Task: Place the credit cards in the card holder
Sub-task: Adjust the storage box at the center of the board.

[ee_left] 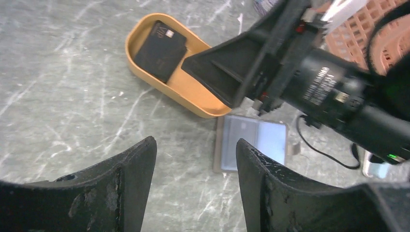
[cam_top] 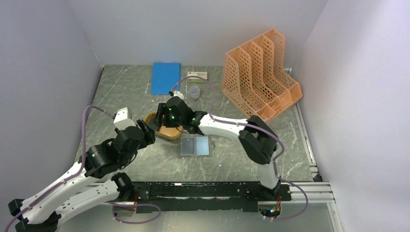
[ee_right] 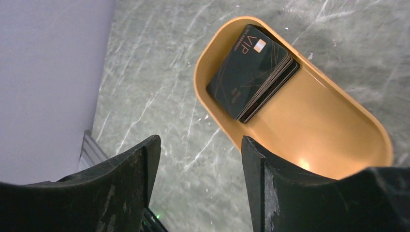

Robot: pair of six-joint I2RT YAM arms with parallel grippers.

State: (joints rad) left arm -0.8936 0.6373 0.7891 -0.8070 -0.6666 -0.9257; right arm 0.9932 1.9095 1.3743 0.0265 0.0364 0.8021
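Several black credit cards [ee_right: 249, 72] sit in one neat stack, top card marked "VIP" with a small chip patch, all at the left end of an orange oval tray [ee_right: 314, 130]. The rest of the tray floor is bare. The tray rests on a dark green marbled surface [cam_top: 121, 92], roughly mid-scene. The card holder [cam_top: 195, 146] lies flat and opened out just beside the tray on its near-right side, showing two pale bluish-grey panels side by side; whether it touches the tray rim cannot be told. No card is in it. The right gripper [ee_right: 200, 183] is over the tray, fingers apart with nothing between them; its wrist view looks straight down past both fingers onto the card stack. The left gripper [ee_left: 196, 183] is just left of and nearer than the tray, above bare surface, fingers likewise apart and empty; its wrist view takes in the tray, the cards, the card holder and the right arm's black wrist crossing above. Toward the far wall lie a blue notebook [cam_top: 165, 77] and a small flat box [cam_top: 197, 74], with a small clear cup [cam_top: 194, 92] just nearer. An orange perforated file rack [cam_top: 261, 79] stands at far right.
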